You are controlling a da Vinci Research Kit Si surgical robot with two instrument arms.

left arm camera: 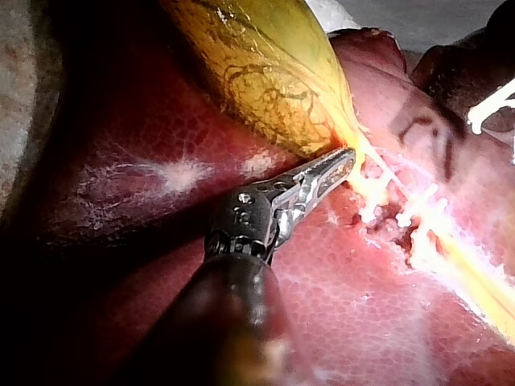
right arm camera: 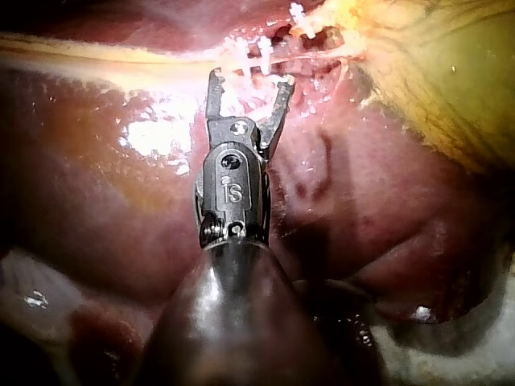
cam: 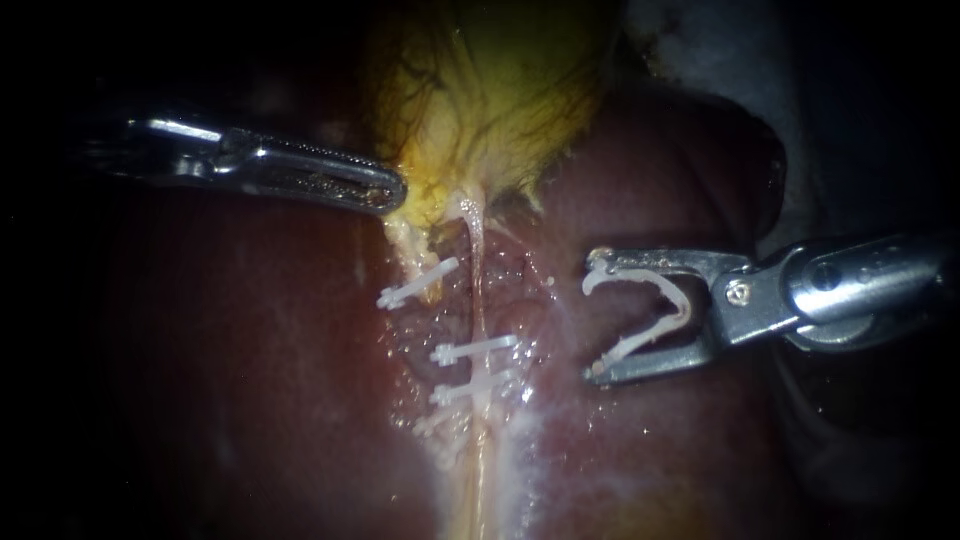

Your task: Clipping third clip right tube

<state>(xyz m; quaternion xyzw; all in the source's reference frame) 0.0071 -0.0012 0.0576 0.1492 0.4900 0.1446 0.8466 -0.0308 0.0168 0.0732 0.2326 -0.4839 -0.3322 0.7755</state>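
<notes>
plainly, endo view alone shows clip point(cam: 683, 305) fully in right instrument point(cam: 597, 316).

The liver on its pale bed

Under my work a pale, greyish surface point(cam: 715, 45) carries everything, and I see it only at the margins, past the tissue's edge. The dark red liver point(cam: 250, 350) lies directly on it, its rounded rim resting against that surface.

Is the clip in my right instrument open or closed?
Open: the white plastic clip forms a wide C between the parted jaws of the right instrument, clear of the pale tube.
</notes>
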